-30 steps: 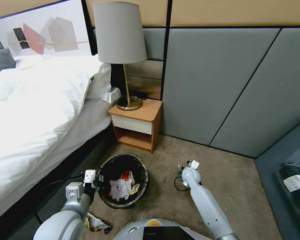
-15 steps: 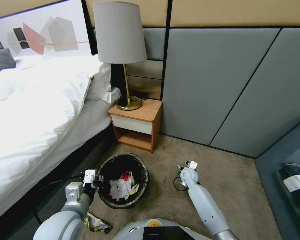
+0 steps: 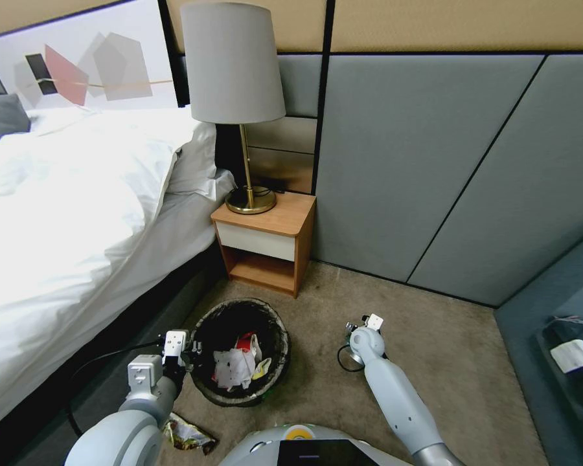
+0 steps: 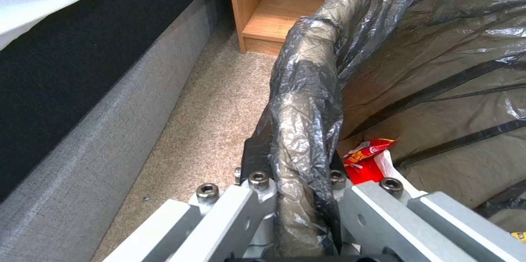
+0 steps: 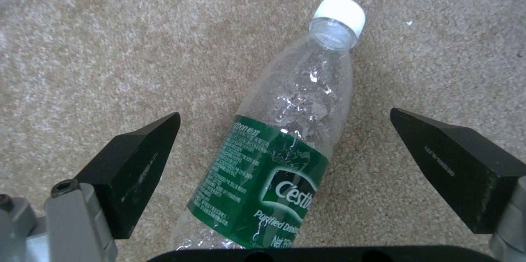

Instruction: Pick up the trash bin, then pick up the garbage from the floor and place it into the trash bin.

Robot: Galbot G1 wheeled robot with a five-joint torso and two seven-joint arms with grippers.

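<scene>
The trash bin (image 3: 240,349), lined with a dark bag, stands on the carpet by the bed. My left gripper (image 3: 186,353) is shut on its rim; the left wrist view shows the left gripper (image 4: 293,163) clamped over the bag-wrapped rim (image 4: 307,89). Inside lie red-and-white wrappers and paper wads (image 3: 236,362). A crumpled wrapper (image 3: 188,435) lies on the floor near my base. My right gripper (image 3: 359,327) hangs low to the right of the bin. In the right wrist view the right gripper (image 5: 285,117) is open, its fingers on either side of a clear green-labelled bottle (image 5: 274,163) lying on the carpet.
A wooden nightstand (image 3: 265,243) with a lamp (image 3: 233,71) stands behind the bin. The bed (image 3: 78,213) runs along the left. Grey wall panels (image 3: 434,168) close the back, and dark furniture (image 3: 563,349) sits at the right edge.
My right arm has lowered slightly over the carpet. The left gripper and the bin have hardly moved.
</scene>
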